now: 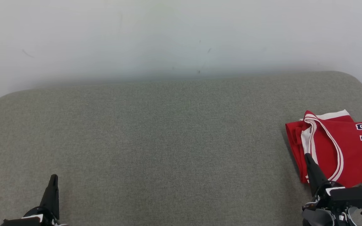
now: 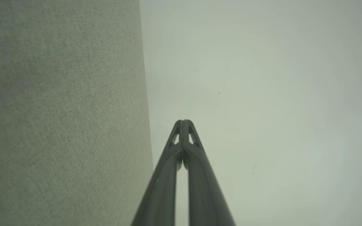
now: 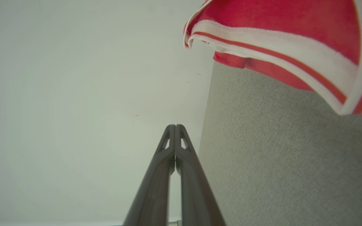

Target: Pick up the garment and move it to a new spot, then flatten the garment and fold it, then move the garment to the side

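Seemingly final step: folded jersey point(image 1: 335, 147) just right of right gripper point(image 1: 306, 156), closed and empty; left gripper point(image 1: 53, 177) same. Next: pull clear.

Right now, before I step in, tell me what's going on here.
A two-armed robot is working on a red jersey, which lies folded at the right side of a grey fabric surface. Nothing grips it: the right jaws are shut and empty close by its near edge, the left jaws shut and empty far off at the left. The folding and moving aside look done.
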Robot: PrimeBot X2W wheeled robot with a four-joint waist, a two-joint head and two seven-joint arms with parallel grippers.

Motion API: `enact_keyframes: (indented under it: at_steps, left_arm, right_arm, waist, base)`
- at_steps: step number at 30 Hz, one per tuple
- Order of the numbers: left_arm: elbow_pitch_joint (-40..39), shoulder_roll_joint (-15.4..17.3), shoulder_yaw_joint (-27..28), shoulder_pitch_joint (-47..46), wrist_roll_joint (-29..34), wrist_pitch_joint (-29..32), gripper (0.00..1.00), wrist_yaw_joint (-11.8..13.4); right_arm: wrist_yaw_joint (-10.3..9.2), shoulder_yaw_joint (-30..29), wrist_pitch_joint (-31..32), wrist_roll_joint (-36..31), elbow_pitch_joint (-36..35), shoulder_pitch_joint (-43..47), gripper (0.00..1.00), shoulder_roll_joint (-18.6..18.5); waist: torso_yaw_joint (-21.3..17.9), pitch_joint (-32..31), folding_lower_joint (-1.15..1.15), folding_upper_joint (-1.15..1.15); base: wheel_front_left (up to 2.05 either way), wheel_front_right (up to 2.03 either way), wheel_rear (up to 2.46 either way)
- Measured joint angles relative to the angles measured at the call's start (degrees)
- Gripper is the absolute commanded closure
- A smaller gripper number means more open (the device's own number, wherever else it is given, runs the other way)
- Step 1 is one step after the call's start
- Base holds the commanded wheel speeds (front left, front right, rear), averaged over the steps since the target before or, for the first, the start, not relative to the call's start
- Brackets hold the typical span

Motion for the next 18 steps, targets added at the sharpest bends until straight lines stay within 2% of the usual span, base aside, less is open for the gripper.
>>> enact_keyframes:
  at_steps: [18]
  left_arm:
    - [-0.01, 0.0, -0.01, 0.0, 0.0, 0.0, 1.0, 0.0]
  right_arm:
    - [0.0, 0.0, 0.0, 0.0, -0.01, 0.0, 1.0, 0.0]
  waist:
    - [0.0, 0.01, 0.0, 0.0]
  base:
    - [0.0, 0.0, 0.0]
